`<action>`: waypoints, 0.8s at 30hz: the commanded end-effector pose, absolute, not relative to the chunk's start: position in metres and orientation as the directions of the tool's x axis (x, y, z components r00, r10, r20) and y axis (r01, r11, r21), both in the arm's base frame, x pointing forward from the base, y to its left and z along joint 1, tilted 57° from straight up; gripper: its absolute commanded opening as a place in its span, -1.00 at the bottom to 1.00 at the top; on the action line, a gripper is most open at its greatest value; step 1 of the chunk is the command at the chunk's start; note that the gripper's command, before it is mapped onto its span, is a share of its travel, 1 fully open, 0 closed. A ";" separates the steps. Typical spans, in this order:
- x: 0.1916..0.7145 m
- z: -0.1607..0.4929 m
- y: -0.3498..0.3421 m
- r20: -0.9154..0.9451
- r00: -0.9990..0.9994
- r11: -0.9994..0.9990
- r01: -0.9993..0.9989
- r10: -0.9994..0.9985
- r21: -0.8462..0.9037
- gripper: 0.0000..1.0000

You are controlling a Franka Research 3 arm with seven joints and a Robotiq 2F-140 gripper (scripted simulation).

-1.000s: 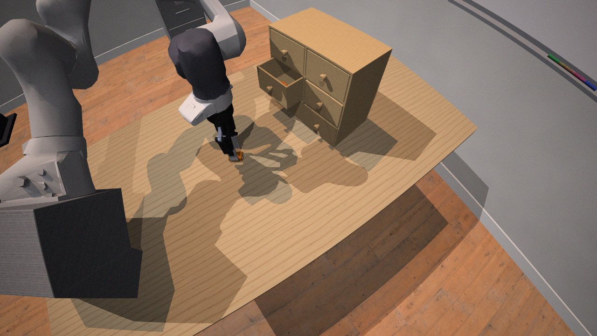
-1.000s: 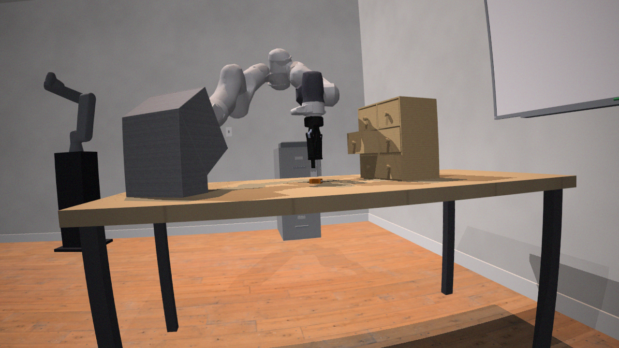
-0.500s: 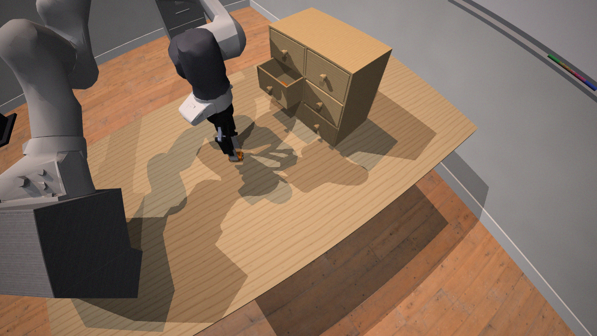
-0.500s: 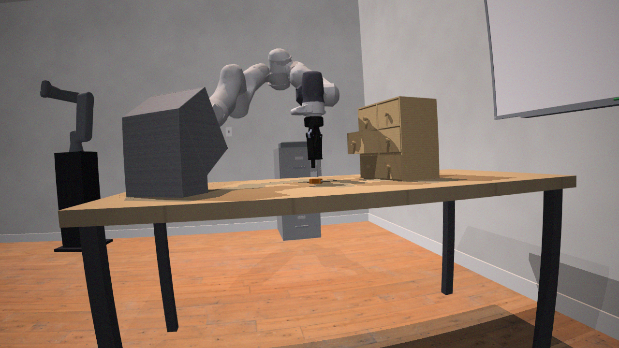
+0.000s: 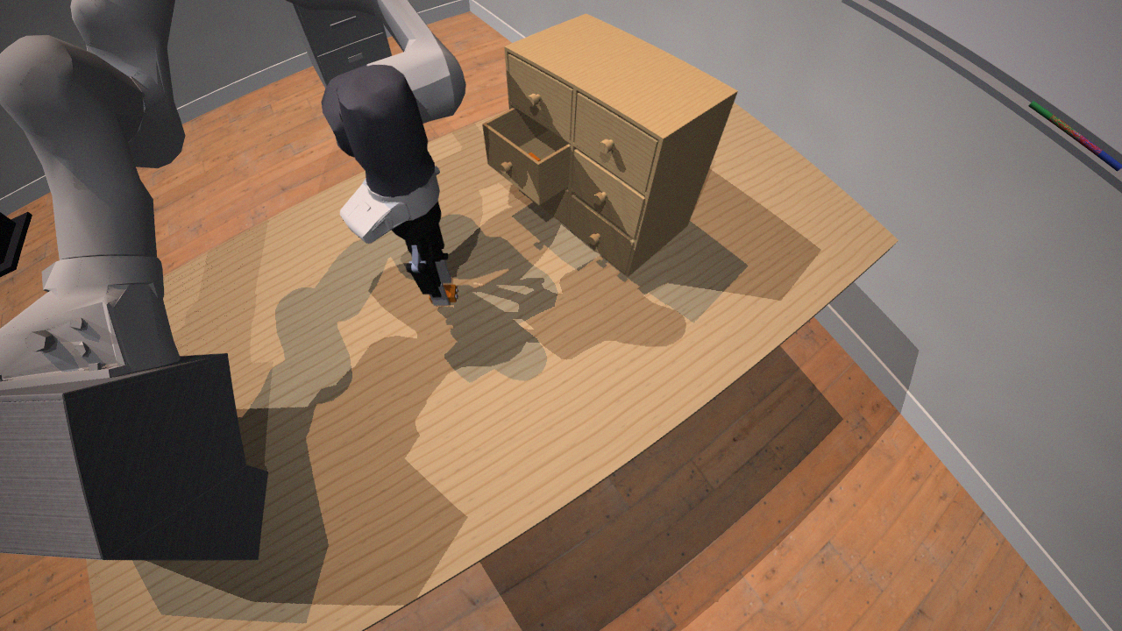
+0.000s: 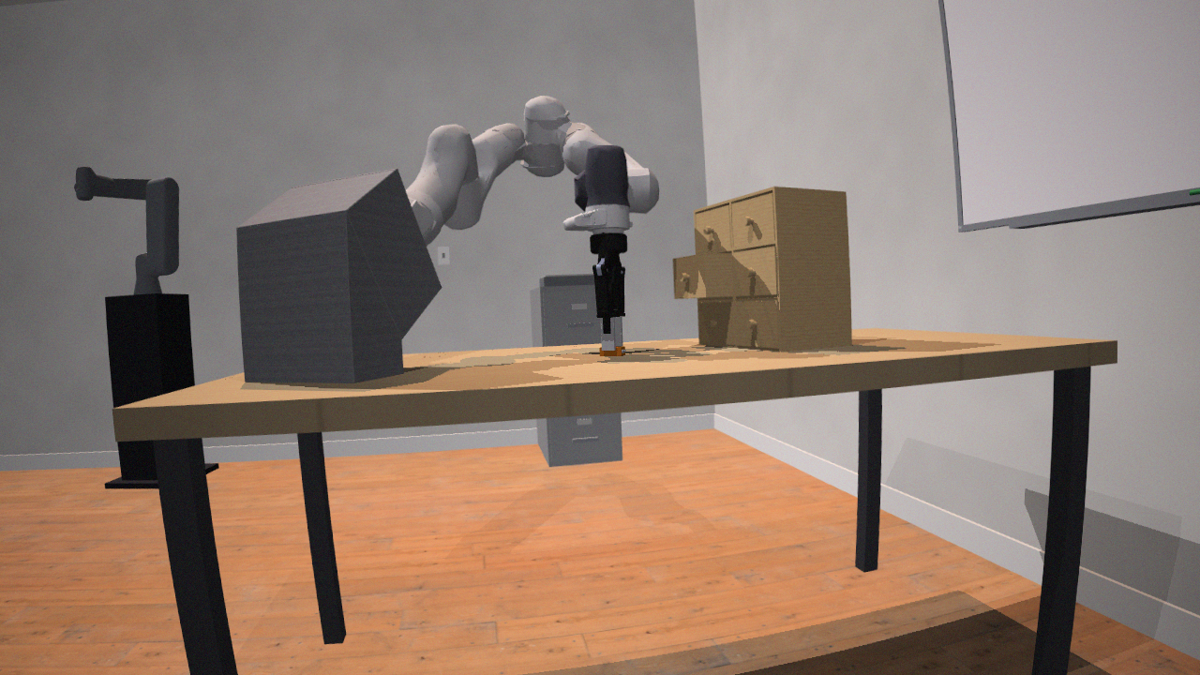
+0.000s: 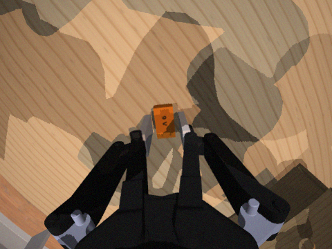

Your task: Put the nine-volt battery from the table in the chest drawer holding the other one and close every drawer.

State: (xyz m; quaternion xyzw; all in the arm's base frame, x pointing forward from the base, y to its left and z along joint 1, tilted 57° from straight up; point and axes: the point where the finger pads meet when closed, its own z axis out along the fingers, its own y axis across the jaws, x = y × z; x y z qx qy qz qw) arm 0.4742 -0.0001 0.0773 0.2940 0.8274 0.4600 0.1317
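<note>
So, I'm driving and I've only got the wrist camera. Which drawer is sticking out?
Observer: The left drawer of the middle row. The top view shows it out of the chest.

Kid: Is anything in it?

Observer: Yes, the top view shows a bit of something orange inside. Too little shows to say what.

Kid: Are my jaws low enough for the battery?

Observer: They look it. In the exterior view, the jaws reach right down to the battery, close to the tabletop.
</note>
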 end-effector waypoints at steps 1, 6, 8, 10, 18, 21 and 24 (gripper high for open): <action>0.480 0.073 0.003 0.040 -0.793 0.411 0.358 0.608 0.838 -0.49; 0.481 0.071 0.006 0.040 -0.793 0.411 0.358 0.608 0.838 -0.49; 0.481 0.071 0.006 0.040 -0.793 0.411 0.358 0.608 0.838 -0.49; 0.481 0.071 0.006 0.040 -0.793 0.411 0.358 0.608 0.838 -0.49; 0.481 0.071 0.006 0.040 -0.793 0.411 0.358 0.608 0.838 -0.49; 0.481 0.071 0.006 0.040 -0.793 0.411 0.358 0.608 0.838 -0.49; 0.481 0.071 0.006 0.040 -0.793 0.411 0.358 0.608 0.838 -0.49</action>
